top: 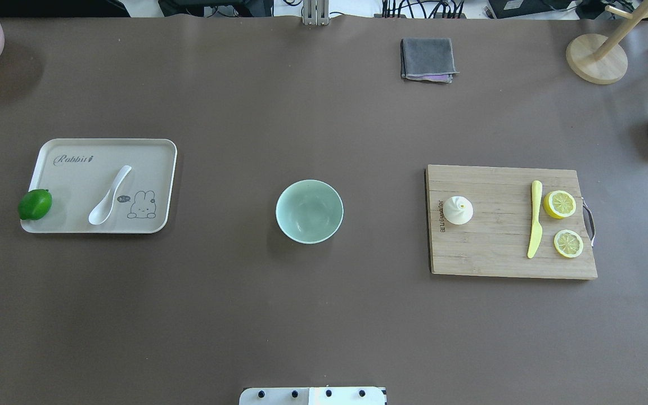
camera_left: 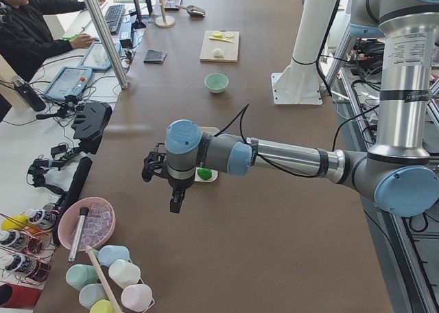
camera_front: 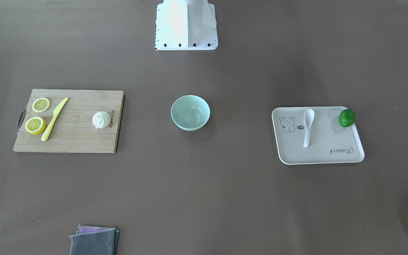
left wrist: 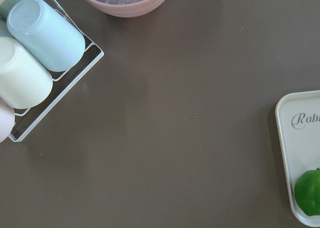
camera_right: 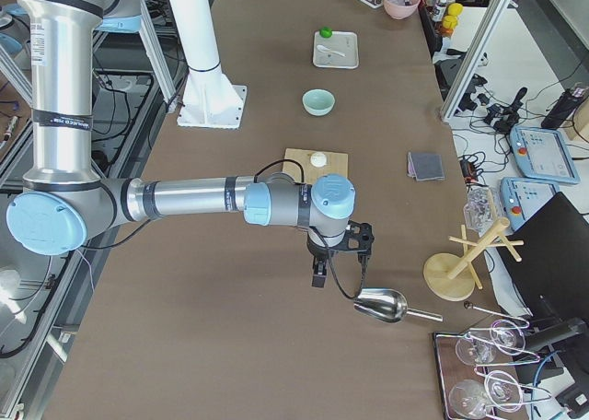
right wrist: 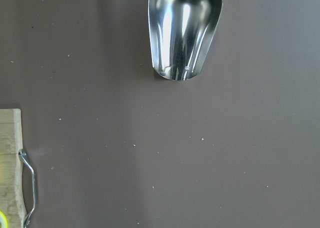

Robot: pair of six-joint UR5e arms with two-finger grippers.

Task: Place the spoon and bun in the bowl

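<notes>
Bowl (top: 309, 211) empty, upright; bun (top: 458, 210) on board (top: 498, 256), spoon (top: 109, 196) on tray (top: 68, 183). Left arm (camera_left: 288, 156) and right arm (camera_right: 184, 199) outstretched level; state of fingers cannot be told

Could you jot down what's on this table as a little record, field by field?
bowl: table centre, empty
spoon: lying on tray, with lime
bun: on board, apart from knife and lemon halves
cloth: folded, far edge
left gripper: over table's end near tray; open or shut unclear
right gripper: over other end, by scoop; unclear
</notes>
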